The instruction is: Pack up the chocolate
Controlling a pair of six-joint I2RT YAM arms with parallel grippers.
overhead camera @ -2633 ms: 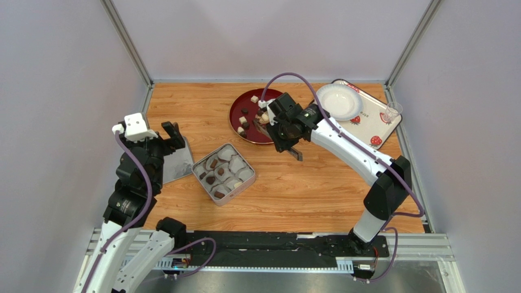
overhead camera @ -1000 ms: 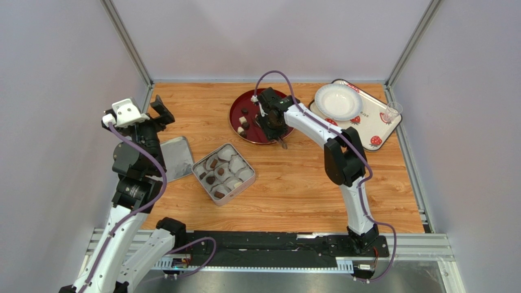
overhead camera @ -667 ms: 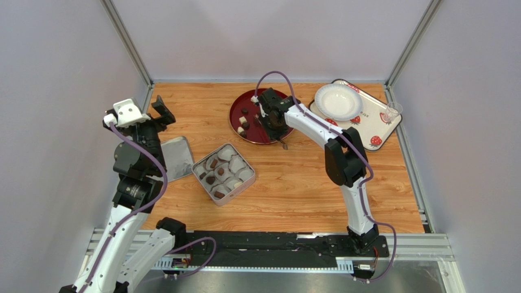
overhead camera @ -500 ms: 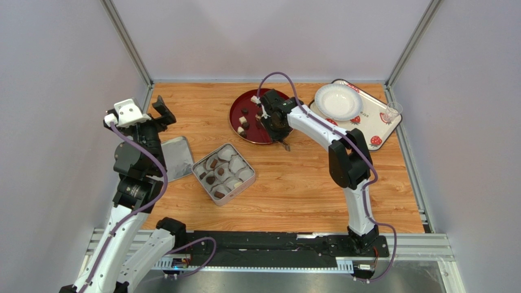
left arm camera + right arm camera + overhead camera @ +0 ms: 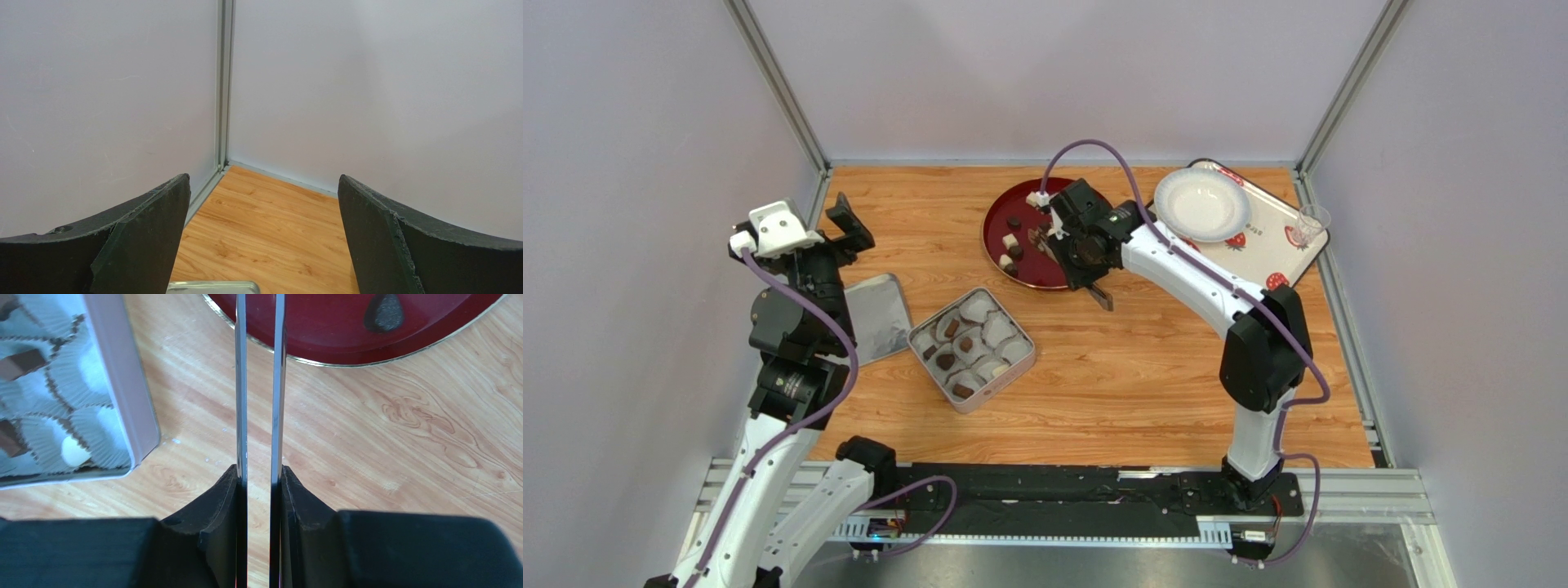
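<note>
Left gripper (image 5: pixel 263 184): jaws wide, nothing between them, raised clear of the work. The lid (image 5: pixel 212 285) lies flat just below its fingers.

Right gripper (image 5: pixel 258 478): clamped on the tongs (image 5: pixel 241 386), which are squeezed until the two blades run almost parallel with a slim gap. The blade tips pass out of the wrist view, so it cannot be told whether a piece is nipped between them.

Tin (image 5: pixel 126 386): on the table (image 5: pixel 368 447) just to the left of the right gripper. Some chocolate (image 5: pixel 15 364) already sits in its paper cups (image 5: pixel 92 373); several cups are empty and one holds a cream-white piece.

Plate (image 5: pixel 319 331): ahead of the right fingers, its rim under the blades. The top view shows more dark and cream pieces on it, beyond the gripper.

Assessment: packing is part done. The step in hand appears to be a pick from the plate with the tongs.

Next move: if a piece is caught, hold the squeeze, swing left over a vacant cup, lower and ease the blades apart. If nothing is caught, open the tongs and set them astride a piece on the plate.
</note>
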